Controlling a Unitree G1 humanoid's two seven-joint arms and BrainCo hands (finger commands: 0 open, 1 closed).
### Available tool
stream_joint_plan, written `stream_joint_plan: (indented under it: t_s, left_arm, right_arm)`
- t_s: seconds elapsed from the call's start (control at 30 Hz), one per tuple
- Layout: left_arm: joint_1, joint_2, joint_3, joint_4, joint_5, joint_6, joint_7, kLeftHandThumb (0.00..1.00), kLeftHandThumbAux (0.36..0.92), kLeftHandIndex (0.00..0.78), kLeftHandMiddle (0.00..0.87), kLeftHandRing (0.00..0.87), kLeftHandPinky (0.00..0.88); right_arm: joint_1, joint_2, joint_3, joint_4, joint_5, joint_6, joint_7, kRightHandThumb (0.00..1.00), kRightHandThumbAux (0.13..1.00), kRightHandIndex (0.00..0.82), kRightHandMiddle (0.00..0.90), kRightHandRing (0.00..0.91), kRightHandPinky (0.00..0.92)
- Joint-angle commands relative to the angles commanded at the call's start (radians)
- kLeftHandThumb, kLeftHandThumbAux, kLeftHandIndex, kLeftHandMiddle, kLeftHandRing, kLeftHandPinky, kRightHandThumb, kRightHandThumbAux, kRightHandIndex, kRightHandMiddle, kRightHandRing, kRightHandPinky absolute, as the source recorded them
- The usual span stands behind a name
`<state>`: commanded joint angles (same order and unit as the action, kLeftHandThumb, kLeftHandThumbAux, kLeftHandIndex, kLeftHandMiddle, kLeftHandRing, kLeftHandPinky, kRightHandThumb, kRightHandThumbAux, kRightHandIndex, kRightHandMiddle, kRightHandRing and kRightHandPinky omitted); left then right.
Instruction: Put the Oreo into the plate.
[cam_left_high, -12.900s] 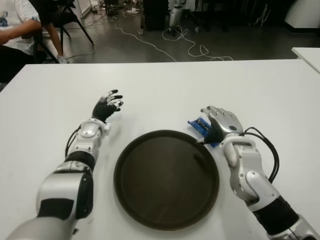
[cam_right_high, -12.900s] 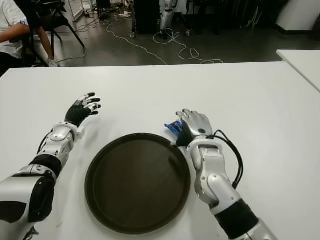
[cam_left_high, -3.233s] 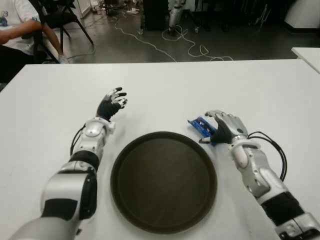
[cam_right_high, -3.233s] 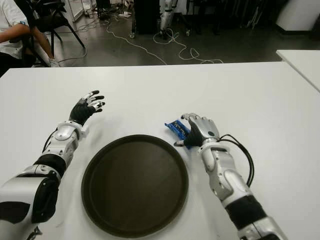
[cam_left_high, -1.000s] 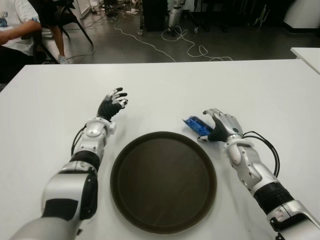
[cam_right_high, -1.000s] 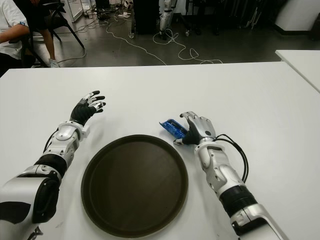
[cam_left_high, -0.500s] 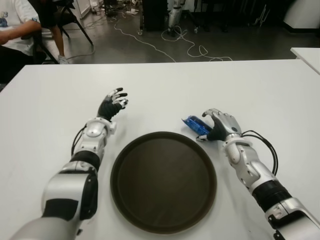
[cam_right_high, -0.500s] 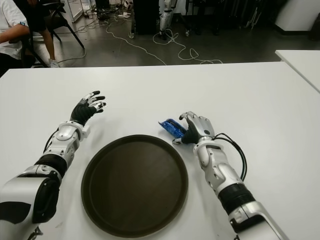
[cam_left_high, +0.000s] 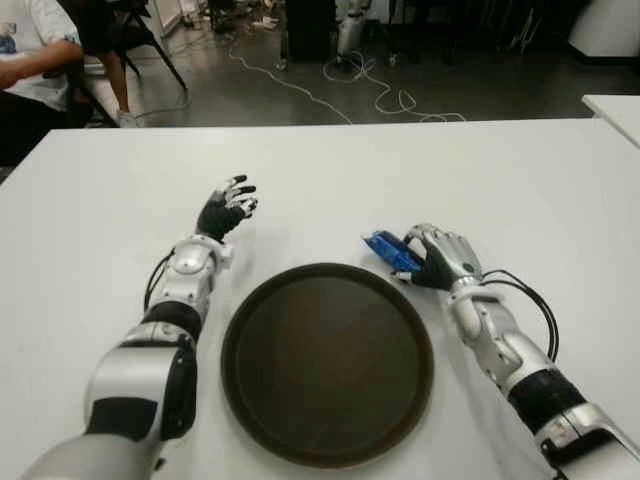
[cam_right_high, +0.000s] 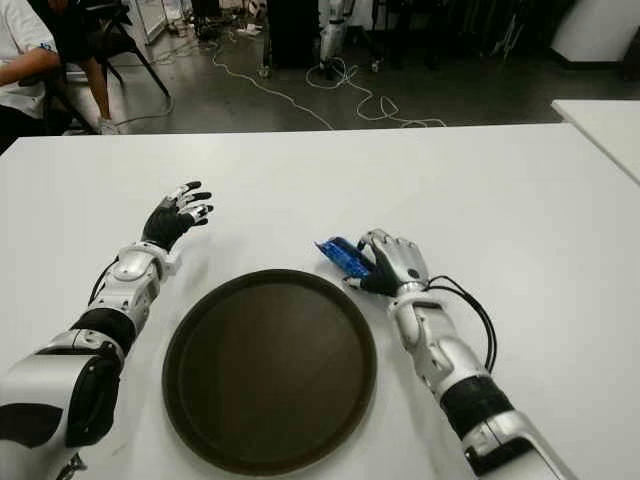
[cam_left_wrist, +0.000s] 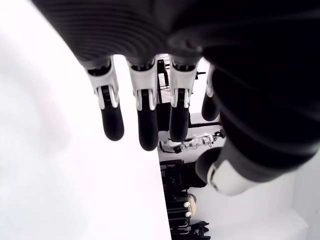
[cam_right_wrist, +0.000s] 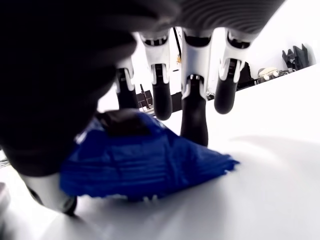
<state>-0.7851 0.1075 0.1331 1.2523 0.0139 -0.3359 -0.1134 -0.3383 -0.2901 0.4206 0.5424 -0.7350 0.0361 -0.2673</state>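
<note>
The Oreo (cam_left_high: 390, 250), a blue packet, lies on the white worktop (cam_left_high: 520, 180) just beyond the far right rim of the round dark plate (cam_left_high: 328, 362). The right hand (cam_left_high: 442, 259) is at its right side, fingers (cam_right_wrist: 194, 117) curled around it, thumb at its near side. The left hand (cam_left_high: 224, 211) shows far left of the plate, fingers spread, holding nothing.

Right hand (cam_left_high: 440, 262), silver-grey with dark fingertips: low over table level, palm down, fingers (cam_right_wrist: 194, 116) curled over the blue crinkled snack packet (cam_left_high: 392, 251), thumb at its near side. Forearm extended forward, black cable looped at wrist. Left hand (cam_left_high: 225, 208), black-gloved: raised forward on left, fingers (cam_left_wrist: 145, 112) spread and relaxed, holding nothing.
</note>
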Motion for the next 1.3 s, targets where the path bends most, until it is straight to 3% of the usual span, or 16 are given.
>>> stream_joint_plan:
  t_s: [0.2, 0.57, 1.3]
  left_arm:
    - [0.0, 0.0, 0.0, 0.0, 0.001, 0.001, 0.003, 0.102, 0.725, 0.141, 0.218, 0.224, 0.226]
    - [0.002, 0.0, 0.003, 0.0, -0.003, -0.003, -0.005, 0.108, 0.718, 0.133, 0.2, 0.209, 0.214]
    - [0.006, 0.002, 0.0, -0.002, 0.001, -0.012, -0.005, 0.117, 0.715, 0.133, 0.206, 0.215, 0.232]
  right_arm:
    - [0.003, -0.004, -0.005, -0.006, 0.001, -0.008, -0.013, 0.183, 0.661, 0.44, 0.507, 0.527, 0.527]
    - [0.013, -0.005, -0.029, -0.019, 0.018, -0.041, -0.036, 0.292, 0.704, 0.534, 0.635, 0.634, 0.595]
    - [0.018, -0.014, -0.036, -0.023, 0.001, -0.056, -0.069, 0.289, 0.736, 0.552, 0.686, 0.674, 0.63]
